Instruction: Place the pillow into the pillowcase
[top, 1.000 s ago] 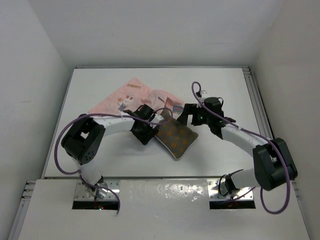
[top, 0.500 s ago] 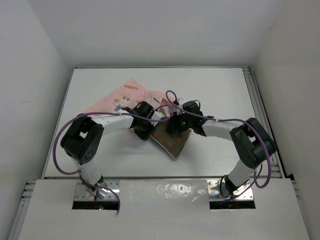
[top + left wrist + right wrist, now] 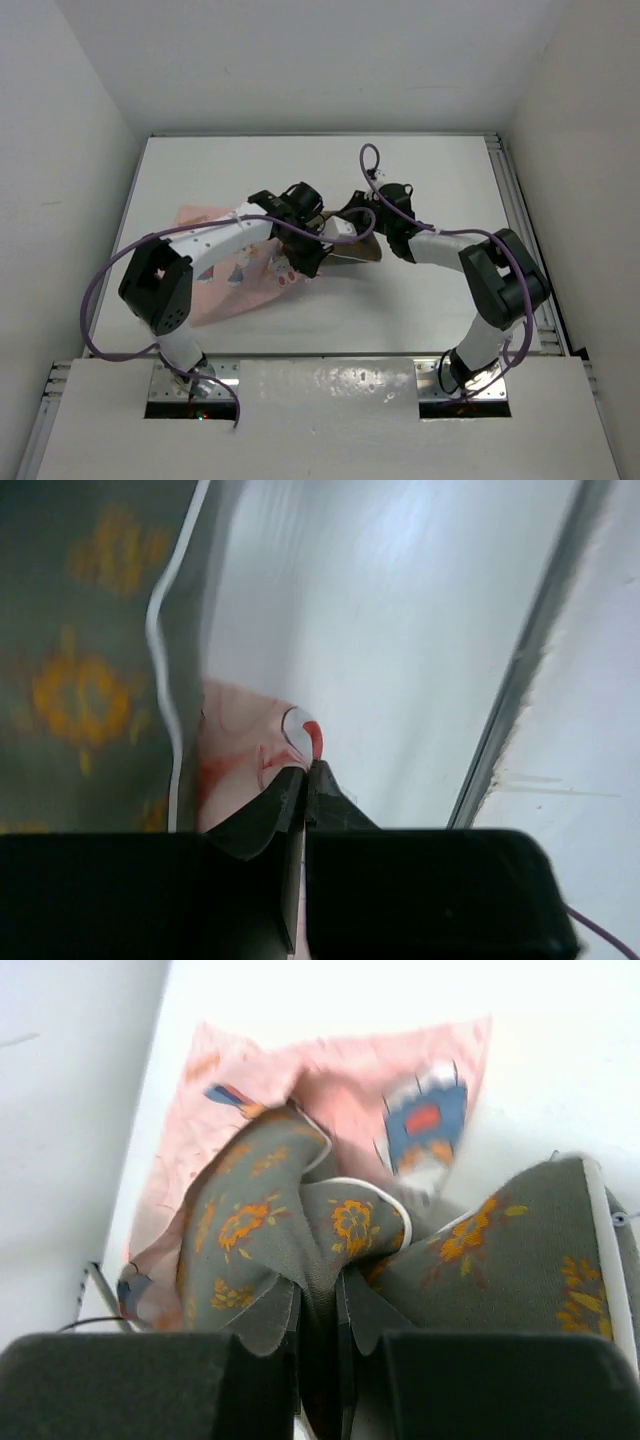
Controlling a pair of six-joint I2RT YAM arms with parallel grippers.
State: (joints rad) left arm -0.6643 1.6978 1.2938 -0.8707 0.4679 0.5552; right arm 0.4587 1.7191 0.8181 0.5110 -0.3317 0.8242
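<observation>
Pillow (image 3: 250, 1225) is held up over the tabletop (image 3: 430, 180), bunched tight in the closed right hand (image 3: 318, 1305) — narrowed, I judge, to enter the pillowcase (image 3: 340, 1085). The left hand (image 3: 305, 775) pinches the pillowcase's pink edge — probably to lift the mouth.

White table (image 3: 430, 170), matte, takes up the middle of the booth. Plain white walls on 3 sides: left wall (image 3: 60, 150), far wall (image 3: 320, 60), right wall (image 3: 590, 150). Grey metal rail (image 3: 516, 215) runs near-to-far along the table's right edge, w/ a thin dark gap beside it. At the near edge sits a glossy white panel (image 3: 330, 395), some glare on it, w/ 2 cut-outs. A metal plate (image 3: 165, 400) shows in the left cut-out, a second plate (image 3: 492, 405) in the right one.
</observation>
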